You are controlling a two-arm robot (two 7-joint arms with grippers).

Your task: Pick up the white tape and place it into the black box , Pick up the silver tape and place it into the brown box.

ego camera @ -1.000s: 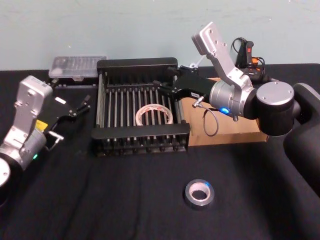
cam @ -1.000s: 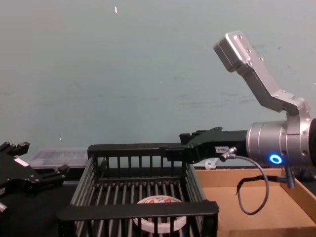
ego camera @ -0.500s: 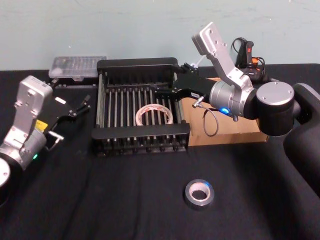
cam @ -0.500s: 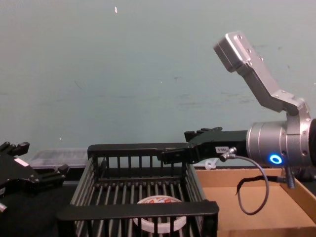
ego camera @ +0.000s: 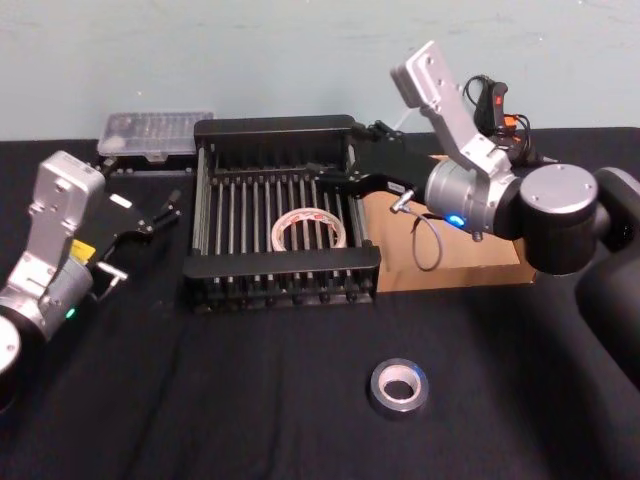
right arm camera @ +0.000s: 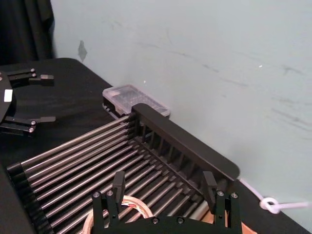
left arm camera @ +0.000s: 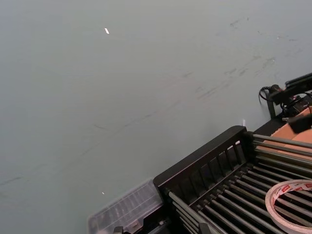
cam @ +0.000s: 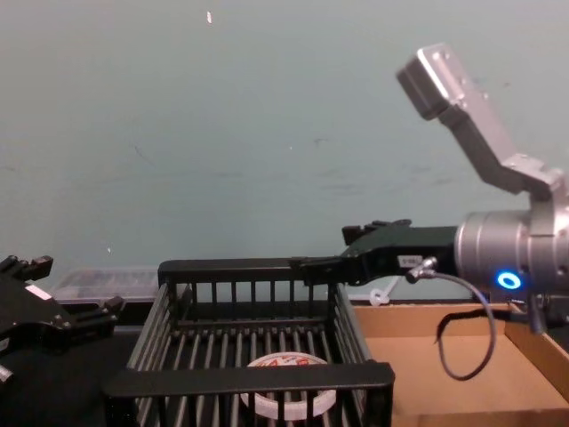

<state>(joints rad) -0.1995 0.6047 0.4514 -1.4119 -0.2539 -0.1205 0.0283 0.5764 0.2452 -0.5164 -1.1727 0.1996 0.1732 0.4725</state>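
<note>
The white tape (ego camera: 308, 229) lies flat on the bars inside the black box (ego camera: 280, 264), right of its middle; it also shows as the white tape (right arm camera: 138, 206) and the white tape (cam: 285, 404). My right gripper (ego camera: 323, 178) hovers open and empty above the black box's right side, over the tape; in the right wrist view the right gripper (right arm camera: 164, 187) has its fingers spread. The silver tape (ego camera: 398, 386) sits on the black table in front. The brown box (ego camera: 470, 268) stands right of the black box, partly hidden by my right arm. My left gripper (ego camera: 164, 212) rests open at the far left.
A clear plastic case (ego camera: 157, 133) lies behind the black box's left corner. Cables and a dark tool (ego camera: 497, 105) sit at the back right. The black cloth in front, around the silver tape, is bare.
My right gripper has lifted a little and drawn back toward the right above the black box. The white tape stays on the bars. The left arm has not moved.
</note>
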